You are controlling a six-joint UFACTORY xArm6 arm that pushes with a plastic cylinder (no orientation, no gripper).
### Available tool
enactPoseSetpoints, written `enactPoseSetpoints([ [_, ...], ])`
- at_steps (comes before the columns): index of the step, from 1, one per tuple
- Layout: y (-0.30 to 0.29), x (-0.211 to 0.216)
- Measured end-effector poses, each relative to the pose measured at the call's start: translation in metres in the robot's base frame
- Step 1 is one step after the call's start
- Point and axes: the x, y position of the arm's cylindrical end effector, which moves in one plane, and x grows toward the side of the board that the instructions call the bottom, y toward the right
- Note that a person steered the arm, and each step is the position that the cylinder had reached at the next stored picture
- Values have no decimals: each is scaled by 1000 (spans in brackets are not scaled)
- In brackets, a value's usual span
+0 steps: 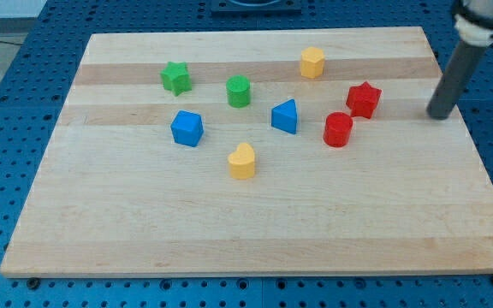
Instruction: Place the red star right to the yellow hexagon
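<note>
Camera view: my tip (440, 114) right of red star (364, 99).

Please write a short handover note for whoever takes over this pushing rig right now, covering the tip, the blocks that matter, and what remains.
My tip: on the wooden board near its right edge, to the view's right of the red star block, apart from it and touching no block.
Red star block: below and to the right of the yellow hexagon block, close beside the red cylinder block.
Done: nothing visible yet; the star is not level with the hexagon.
Left: push the star toward the view's top until it sits directly right of the hexagon.
</note>
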Motion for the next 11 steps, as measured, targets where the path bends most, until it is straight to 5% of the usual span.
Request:
enactPoseSetpoints([
  [2,-102,9],
  [5,-81,3],
  [11,-117,-93],
])
